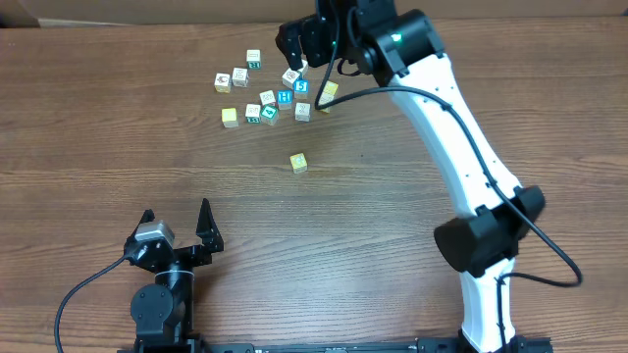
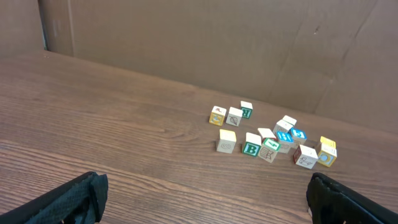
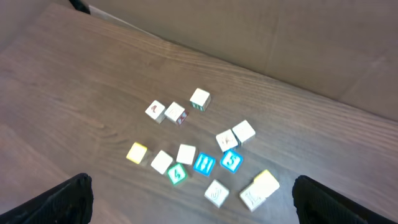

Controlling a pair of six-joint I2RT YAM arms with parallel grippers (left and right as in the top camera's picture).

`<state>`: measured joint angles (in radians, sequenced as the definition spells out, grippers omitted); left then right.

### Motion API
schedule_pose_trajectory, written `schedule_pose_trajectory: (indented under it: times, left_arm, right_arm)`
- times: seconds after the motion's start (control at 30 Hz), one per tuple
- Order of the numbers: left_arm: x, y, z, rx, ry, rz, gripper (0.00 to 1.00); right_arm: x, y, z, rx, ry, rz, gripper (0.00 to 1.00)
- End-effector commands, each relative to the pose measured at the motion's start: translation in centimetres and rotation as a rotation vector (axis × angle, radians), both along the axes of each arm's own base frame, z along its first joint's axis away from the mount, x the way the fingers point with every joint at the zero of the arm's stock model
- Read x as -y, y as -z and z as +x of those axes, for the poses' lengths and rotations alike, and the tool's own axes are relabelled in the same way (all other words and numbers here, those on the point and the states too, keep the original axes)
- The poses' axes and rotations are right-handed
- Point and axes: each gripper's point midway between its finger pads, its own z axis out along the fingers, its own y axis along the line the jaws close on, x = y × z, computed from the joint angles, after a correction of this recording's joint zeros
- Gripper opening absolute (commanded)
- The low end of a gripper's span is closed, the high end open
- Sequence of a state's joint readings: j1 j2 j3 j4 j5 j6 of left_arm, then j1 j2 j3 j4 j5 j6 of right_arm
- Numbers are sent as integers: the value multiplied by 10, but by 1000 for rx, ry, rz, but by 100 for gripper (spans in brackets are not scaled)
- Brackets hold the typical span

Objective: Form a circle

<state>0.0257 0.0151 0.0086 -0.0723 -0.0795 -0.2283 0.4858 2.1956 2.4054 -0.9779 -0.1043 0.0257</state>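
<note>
**Bright Letters on Dark Grain**

The tabletop (image 1: 392, 216) beneath me is brown, streaked with darker wood grain. The cubes (image 1: 267, 97) show white, yellow, blue and green faces, and one lone cube (image 1: 298, 162) is yellow. My right arm (image 1: 466, 147) is white, with black joints.

Brown wood-grain surface (image 1: 118, 137). A loose cluster of small alphabet cubes (image 1: 267, 98) lies upper centre, with one yellow cube (image 1: 298, 162) apart below it. A white-and-black robot arm (image 1: 461, 147) reaches over the cluster from lower right. Black left gripper (image 1: 177, 210) at lower left, jaws spread.

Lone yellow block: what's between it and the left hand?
Only bare table between the lone yellow block and the left hand, seen in the overhead view.
</note>
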Motion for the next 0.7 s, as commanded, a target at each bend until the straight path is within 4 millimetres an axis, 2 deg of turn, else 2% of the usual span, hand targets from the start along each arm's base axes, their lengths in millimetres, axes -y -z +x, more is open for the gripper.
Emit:
schedule_pose_trajectory:
  times: [0.0,0.27,0.5,0.67]
  left_arm:
    - [2,-1,0,6,9,23,100]
    - [1,-1,0,6,8,22,99]
    - [2,-1,0,6,9,23,100]
    - [1,-1,0,6,8,22,99]
  right_arm:
    - [-6,18,12,1,-6,-5,100]
    - [-23,69,45,9,-5,-1,93]
    - [-36,110,71,36,-1,9,83]
    - [-29,144,94,71,72,-39,78]
